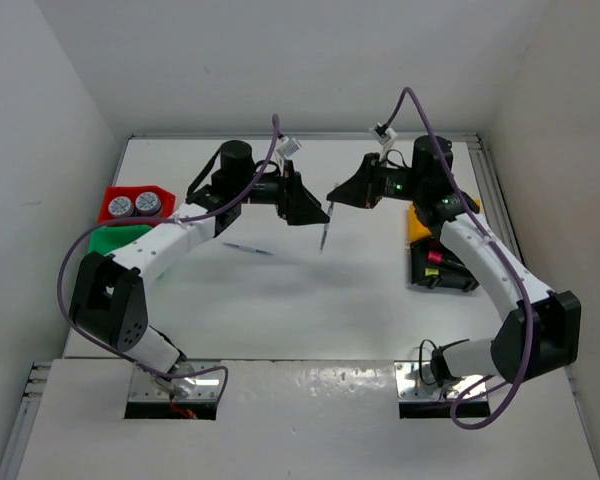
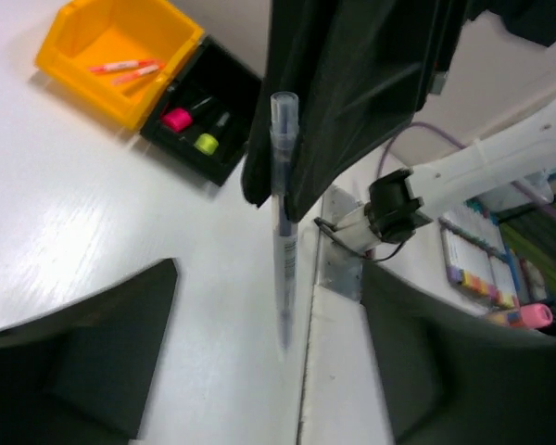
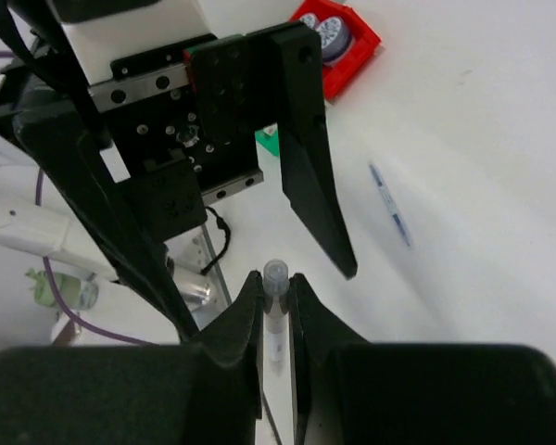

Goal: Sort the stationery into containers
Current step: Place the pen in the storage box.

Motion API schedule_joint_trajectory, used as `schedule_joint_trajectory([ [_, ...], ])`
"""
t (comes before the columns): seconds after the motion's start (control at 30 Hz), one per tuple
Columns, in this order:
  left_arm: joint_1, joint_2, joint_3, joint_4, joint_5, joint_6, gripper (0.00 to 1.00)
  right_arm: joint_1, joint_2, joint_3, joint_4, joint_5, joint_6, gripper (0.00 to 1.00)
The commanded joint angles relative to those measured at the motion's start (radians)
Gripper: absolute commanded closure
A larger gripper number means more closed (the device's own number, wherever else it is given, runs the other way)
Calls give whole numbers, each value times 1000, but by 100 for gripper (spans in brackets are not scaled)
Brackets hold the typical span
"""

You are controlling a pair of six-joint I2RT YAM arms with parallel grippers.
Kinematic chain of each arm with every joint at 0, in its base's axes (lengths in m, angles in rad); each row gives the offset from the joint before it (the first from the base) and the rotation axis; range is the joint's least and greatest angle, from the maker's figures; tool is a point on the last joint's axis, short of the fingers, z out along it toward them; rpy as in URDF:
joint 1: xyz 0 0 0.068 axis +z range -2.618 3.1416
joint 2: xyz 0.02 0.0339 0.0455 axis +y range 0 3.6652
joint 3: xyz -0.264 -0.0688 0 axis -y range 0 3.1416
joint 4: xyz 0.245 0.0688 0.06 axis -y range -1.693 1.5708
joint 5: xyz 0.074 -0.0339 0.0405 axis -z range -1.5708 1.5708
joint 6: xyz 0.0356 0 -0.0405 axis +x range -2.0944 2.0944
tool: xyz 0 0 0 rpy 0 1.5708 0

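Observation:
My right gripper [image 1: 333,195] is shut on a thin grey pen [image 1: 324,236] and holds it upright above the table's middle, tip down. In the right wrist view the gripper [image 3: 276,284] clamps the pen [image 3: 276,273] just below its cap. My left gripper [image 1: 313,212] is open and faces the right one. In the left wrist view the pen [image 2: 283,232] hangs between its spread fingers [image 2: 83,352] without touching them. A blue pen [image 1: 248,248] lies on the table to the left; it also shows in the right wrist view [image 3: 389,204].
The red bin [image 1: 108,203] at far left holds two tape rolls [image 1: 132,205], with the green bin [image 1: 115,239] beside it. At right the yellow bin [image 2: 120,56] holds orange pencils [image 2: 125,67], and the black bin [image 2: 204,116] holds highlighters [image 2: 190,125].

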Motion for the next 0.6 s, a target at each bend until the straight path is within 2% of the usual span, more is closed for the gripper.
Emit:
schedule_joint_trajectory([
  [0.0,27,-21,75,-154,-103,97,7,0,2,144,-278,20,-316,100],
  [0.07,67,-19,105,-263,-188,215,3,-11,16,224,-460,80,-524,100],
  [0.1,77,-19,137,-355,-241,251,3,-15,30,312,-550,117,-738,100],
  [0.13,92,-18,154,-405,-298,333,2,-23,54,345,-706,152,-820,100],
  [0.17,98,-18,173,-481,-414,375,2,-44,64,376,-770,221,-958,100],
  [0.23,103,-15,214,-541,-507,470,0,-84,78,410,-858,273,-1066,100],
  [0.27,104,-3,233,-598,-577,495,0,-127,81,410,-878,316,-1176,100],
  [0.4,101,34,291,-693,-716,545,0,-228,116,375,-947,438,-1452,100],
  [0.57,101,34,259,-694,-765,559,0,-391,198,342,-834,491,-1573,100],
])
